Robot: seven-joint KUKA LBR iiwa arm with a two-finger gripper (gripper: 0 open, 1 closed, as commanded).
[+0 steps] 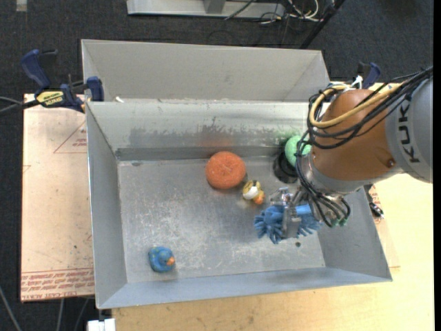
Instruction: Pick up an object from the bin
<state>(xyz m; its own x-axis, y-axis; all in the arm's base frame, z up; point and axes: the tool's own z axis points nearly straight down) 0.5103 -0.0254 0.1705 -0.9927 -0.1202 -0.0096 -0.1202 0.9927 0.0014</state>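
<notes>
Near the right wall of the grey metal bin (103, 205), my gripper (295, 212) hangs low over a blue spiky toy (274, 225), a ragged, many-armed thing lying on the bin floor towards the front right corner. The arm's orange wrist cover (351, 136) and its loops of cable crowd the space above, and from this camera I cannot tell whether the gripper is open or closed, nor whether it has any hold on the toy.

What matters for the coming move is how the two line up. The toy sits under the tool, and most of its body spreads out towards the view's left and a little towards the front wall. Its longer spread seems to run across the view rather than front to back. I judge that a straight descent would land on the toy's right-hand part, not its middle, so a small correction towards the view's left looks advisable before closing.

A small yellow and white duck-like figure (253, 192) lies just beside the toy on its far left side, near enough to be nudged. An orange ball (225, 169) rests behind that, close to the back wall. A green thing (294, 145) and a black thing (283, 166) sit against the back wall, partly under the wrist. A small blue toy (161, 259) lies well apart at the front left.
</notes>
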